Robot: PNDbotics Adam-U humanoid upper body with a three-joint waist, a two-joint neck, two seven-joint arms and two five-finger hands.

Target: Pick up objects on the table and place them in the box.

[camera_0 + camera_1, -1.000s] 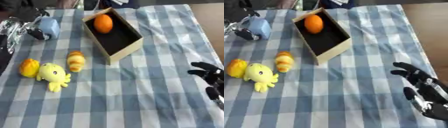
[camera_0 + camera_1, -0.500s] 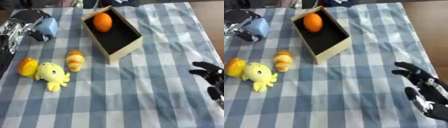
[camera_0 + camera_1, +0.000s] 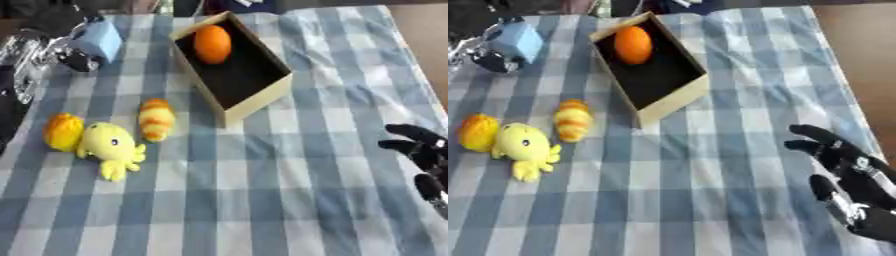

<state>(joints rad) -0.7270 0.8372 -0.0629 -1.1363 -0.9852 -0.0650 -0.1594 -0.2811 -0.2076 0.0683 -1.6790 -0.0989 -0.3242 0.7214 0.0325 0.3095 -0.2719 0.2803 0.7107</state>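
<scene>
Left eye view shows the light blue object (image 3: 99, 40) at the table's far left, gripped in the left hand (image 3: 48, 47), apparently for carrying to the box (image 3: 262, 97), which holds an orange (image 3: 213, 44); three yellow-orange toys wait nearby; right hand (image 3: 846, 167) rests open.

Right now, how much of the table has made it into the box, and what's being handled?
Done: one orange fruit lies in the box. In hand: the left hand at the far left is closed on a light blue object, apparently raised off the cloth. Left: the striped orange toy, the yellow octopus toy and the orange item beside it. The right hand rests open at the lower right.
</scene>
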